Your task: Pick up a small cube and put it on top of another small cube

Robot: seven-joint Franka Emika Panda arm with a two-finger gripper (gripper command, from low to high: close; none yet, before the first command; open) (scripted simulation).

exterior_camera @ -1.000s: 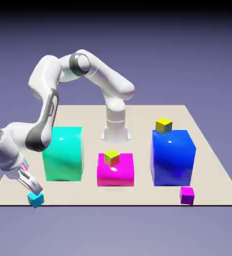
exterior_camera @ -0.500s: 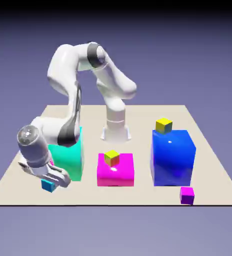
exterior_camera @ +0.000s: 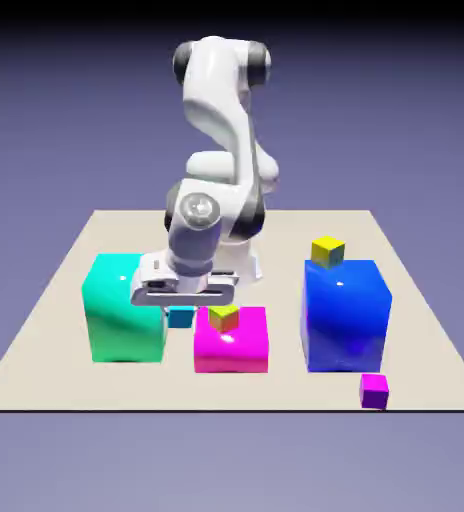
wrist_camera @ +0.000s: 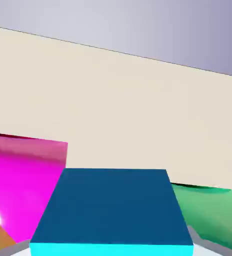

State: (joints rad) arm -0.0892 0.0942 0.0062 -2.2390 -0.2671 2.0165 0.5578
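1. Starting at the exterior view's left: large teal-green block (exterior_camera: 124,320) on the beige table (exterior_camera: 416,300), its near right edge partly covered by the gripper (exterior_camera: 182,310).
2. Just right of that block: gripper hanging below the white arm (exterior_camera: 221,110), fingers clamped on the small cyan-blue cube (exterior_camera: 181,317), held in the gap between the teal-green block and the magenta block (exterior_camera: 232,340); whether it is clear of the table, hard to tell from this angle.
3. Next right: small yellow-olive cube (exterior_camera: 224,318) sitting on top of the magenta block, just beside the held cube.
4. Further right: big blue block (exterior_camera: 346,315) with a second small yellow cube (exterior_camera: 327,251) at its top far edge.
5. Near the table's front right corner: tiny purple-magenta cube (exterior_camera: 374,390), alone, well apart from the gripper.
6. Seen from the hand view: small cyan-blue cube (wrist_camera: 112,212) filling the bottom middle, hiding most of the fingertips; magenta block (wrist_camera: 23,180) to its left, green surface (wrist_camera: 215,210) to its right, bare table (wrist_camera: 128,100) beyond.
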